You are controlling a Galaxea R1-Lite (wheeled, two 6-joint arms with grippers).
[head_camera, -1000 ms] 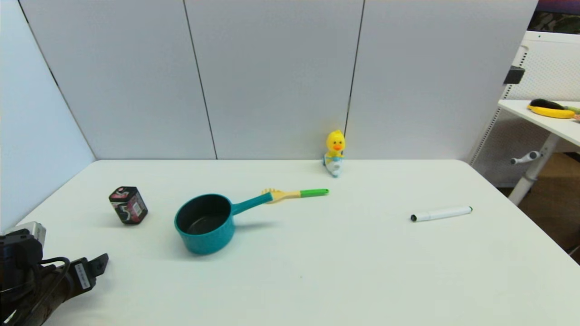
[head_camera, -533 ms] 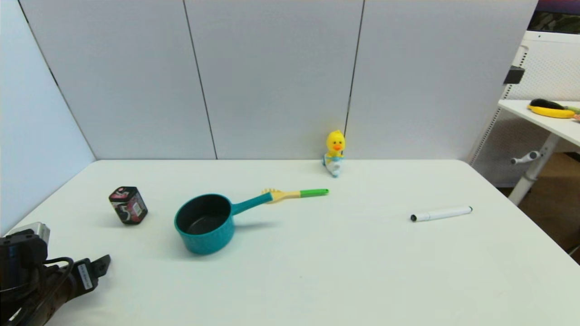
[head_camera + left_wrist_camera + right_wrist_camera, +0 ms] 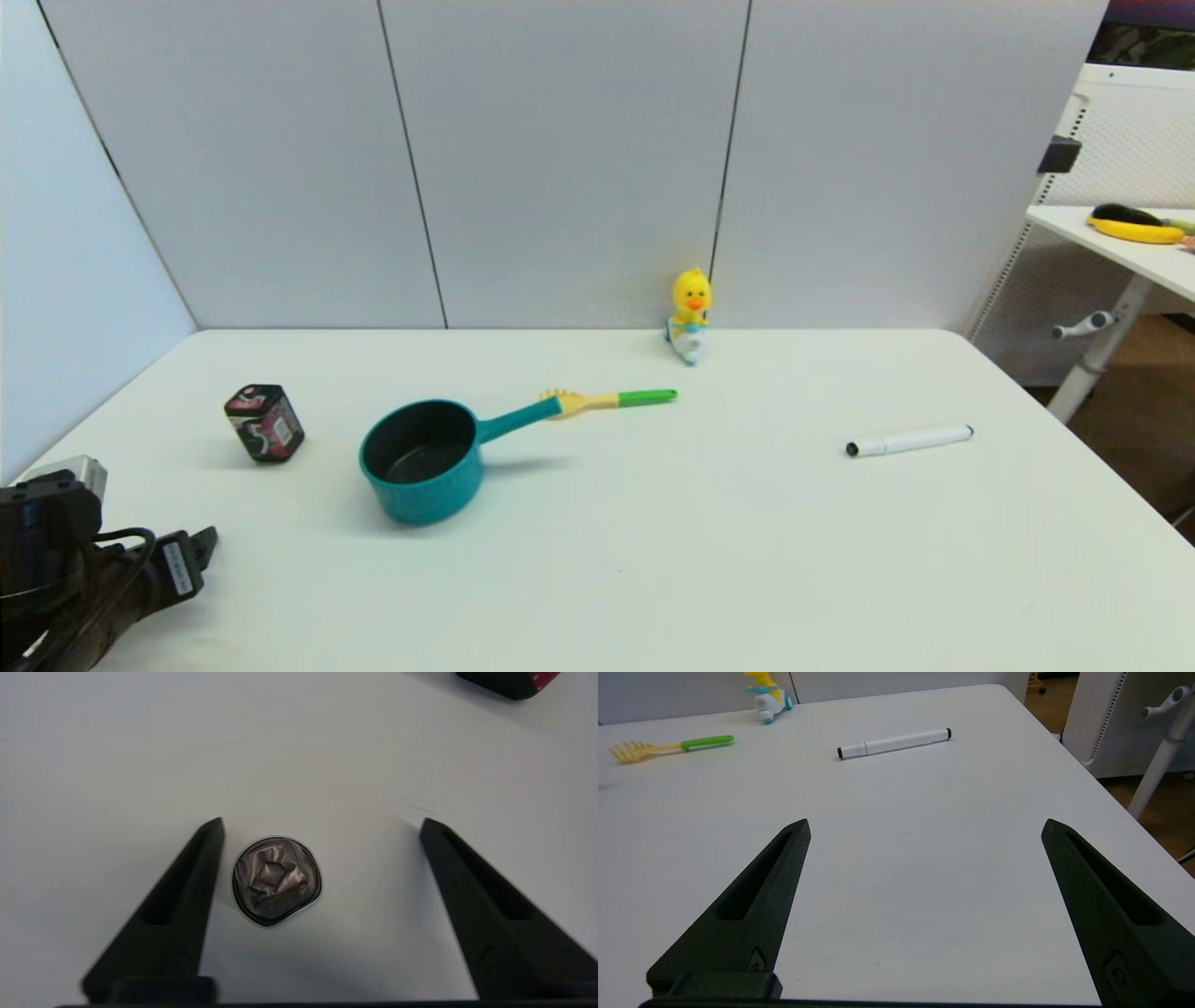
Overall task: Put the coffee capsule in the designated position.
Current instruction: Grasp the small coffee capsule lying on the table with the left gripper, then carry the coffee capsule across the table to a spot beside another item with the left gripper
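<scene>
Left gripper (image 3: 322, 826) is held low over the table's (image 3: 709, 560) near left corner, fingers spread wide; the coffee capsule (image 3: 276, 881) is seen standing on the table between them, close to one finger (image 3: 187, 891), touched by neither; black tin (image 3: 264, 423) and teal saucepan (image 3: 422, 462) lie farther in; right gripper (image 3: 924, 826) is parked over bare table, fingers apart, nothing held.

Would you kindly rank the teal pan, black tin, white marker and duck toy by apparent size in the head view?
1. teal pan, clearly largest.
2. white marker, longest after it, but thin.
3. black tin and duck toy look alike; the duck stands farther away, so I leave them unranked.
</scene>
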